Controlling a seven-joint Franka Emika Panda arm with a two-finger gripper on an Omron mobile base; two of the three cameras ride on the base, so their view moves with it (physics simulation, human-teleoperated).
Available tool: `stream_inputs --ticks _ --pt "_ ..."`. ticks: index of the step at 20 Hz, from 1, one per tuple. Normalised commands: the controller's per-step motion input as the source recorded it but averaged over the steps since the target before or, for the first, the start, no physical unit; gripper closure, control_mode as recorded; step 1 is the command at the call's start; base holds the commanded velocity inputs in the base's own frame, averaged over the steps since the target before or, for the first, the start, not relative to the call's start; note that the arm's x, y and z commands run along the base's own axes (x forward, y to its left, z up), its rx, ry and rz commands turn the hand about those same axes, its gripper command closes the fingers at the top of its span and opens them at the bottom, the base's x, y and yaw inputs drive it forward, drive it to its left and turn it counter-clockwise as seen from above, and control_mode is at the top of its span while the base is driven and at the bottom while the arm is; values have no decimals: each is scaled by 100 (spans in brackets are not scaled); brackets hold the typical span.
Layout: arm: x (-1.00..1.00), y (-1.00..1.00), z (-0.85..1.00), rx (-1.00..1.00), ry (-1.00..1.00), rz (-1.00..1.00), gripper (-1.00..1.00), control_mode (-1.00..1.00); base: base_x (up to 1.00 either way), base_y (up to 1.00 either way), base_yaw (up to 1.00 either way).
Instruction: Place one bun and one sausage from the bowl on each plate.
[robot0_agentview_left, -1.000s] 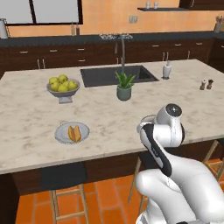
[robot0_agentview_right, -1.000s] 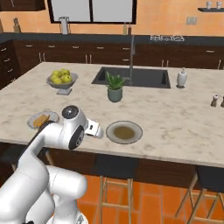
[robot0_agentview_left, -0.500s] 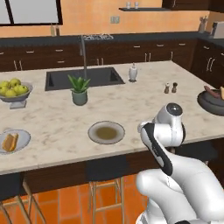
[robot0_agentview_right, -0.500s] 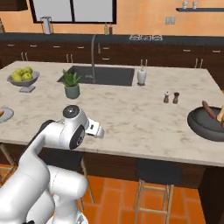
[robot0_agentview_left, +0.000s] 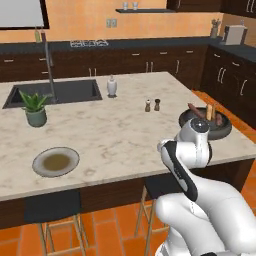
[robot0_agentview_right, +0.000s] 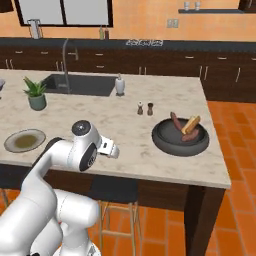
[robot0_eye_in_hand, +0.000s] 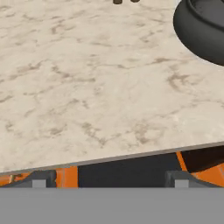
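Bowl (robot0_agentview_right: 180, 136) sitting right of centre in the right base view, near the counter's (robot0_agentview_right: 125, 125) right end; bun (robot0_agentview_right: 191, 125) inside, long axis running lower left to upper right, leaning on the far rim; two sausages (robot0_agentview_right: 175, 120) alongside, one angled upper left to lower right; olive-centred plate (robot0_agentview_right: 25, 140) far left, well apart; gripper (robot0_eye_in_hand: 107, 178) low over the counter edge, fingertips (robot0_eye_in_hand: 38, 179) spread wide, gripping nothing.

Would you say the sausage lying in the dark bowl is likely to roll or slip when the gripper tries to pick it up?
Probably yes. The sausage is a slim, round-ended cylinder, so it may roll if nudged sideways. Its smooth skin looks apt to slip between the fingers. Lying against the bun in the bowl, it may shift that too.
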Motion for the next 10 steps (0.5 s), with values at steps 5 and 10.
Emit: stream_inputs --ticks 5,10 --pt "0 0 0 0 0 0 -100 100 40 -85 0" --pt "0 0 0 0 0 0 -100 100 38 -68 0"
